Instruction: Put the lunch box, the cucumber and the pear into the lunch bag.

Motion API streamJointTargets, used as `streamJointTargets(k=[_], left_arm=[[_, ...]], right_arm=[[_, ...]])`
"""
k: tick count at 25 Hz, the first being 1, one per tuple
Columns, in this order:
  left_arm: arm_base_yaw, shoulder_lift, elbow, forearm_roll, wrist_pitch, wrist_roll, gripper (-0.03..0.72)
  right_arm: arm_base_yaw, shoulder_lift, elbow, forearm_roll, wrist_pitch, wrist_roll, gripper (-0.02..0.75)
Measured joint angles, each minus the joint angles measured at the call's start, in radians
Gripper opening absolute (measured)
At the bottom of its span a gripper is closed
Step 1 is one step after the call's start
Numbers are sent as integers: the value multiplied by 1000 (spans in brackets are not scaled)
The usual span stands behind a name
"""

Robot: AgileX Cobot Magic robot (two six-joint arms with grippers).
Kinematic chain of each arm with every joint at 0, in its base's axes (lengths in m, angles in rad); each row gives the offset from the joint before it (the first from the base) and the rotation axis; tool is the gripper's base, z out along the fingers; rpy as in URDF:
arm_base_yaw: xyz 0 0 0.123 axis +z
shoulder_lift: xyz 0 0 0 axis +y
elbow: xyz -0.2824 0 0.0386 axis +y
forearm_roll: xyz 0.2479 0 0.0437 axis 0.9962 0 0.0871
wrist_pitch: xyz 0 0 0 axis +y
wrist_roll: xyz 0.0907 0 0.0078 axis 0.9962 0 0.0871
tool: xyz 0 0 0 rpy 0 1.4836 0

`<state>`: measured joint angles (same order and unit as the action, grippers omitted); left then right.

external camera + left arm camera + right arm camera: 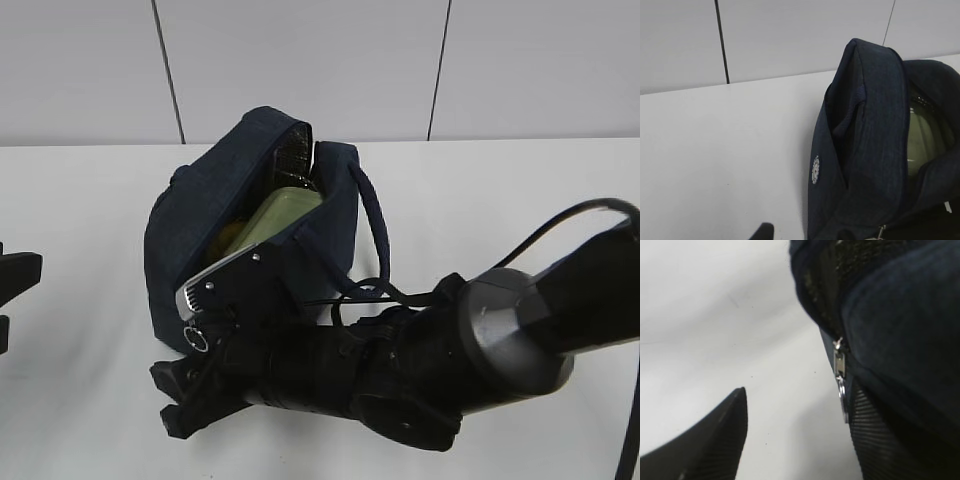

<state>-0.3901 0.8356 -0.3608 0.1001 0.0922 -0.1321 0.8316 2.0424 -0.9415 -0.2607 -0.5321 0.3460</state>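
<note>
Right gripper [205, 375] low at the front of the dark navy fabric lunch bag [200, 215], jaws spread: one black finger pressed against the bag wall below the silver ring zipper pull [842, 385], the other apart over the white surface [90, 400]; nothing held. Left gripper [765, 232] barely in view beside the bag; jaws partly open.

Bag unzipped and gaping. Inside: clear glass lunch box with pale sage-green lid [283, 215], standing tilted on edge; yellow patch [232, 236] beside it, judged the pear. Cucumber not visible anywhere, possibly hidden in the bag. No task item left on the surface; loading judged largely done.
</note>
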Motion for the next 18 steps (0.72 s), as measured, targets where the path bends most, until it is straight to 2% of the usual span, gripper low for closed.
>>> streamJointTargets(k=[12,18], left_arm=[[0,0,0,0,0,0,238],[0,0,0,0,0,0,238]], right_arm=[[0,0,0,-2,32,0,492],[0,0,0,-2,33,0,343]])
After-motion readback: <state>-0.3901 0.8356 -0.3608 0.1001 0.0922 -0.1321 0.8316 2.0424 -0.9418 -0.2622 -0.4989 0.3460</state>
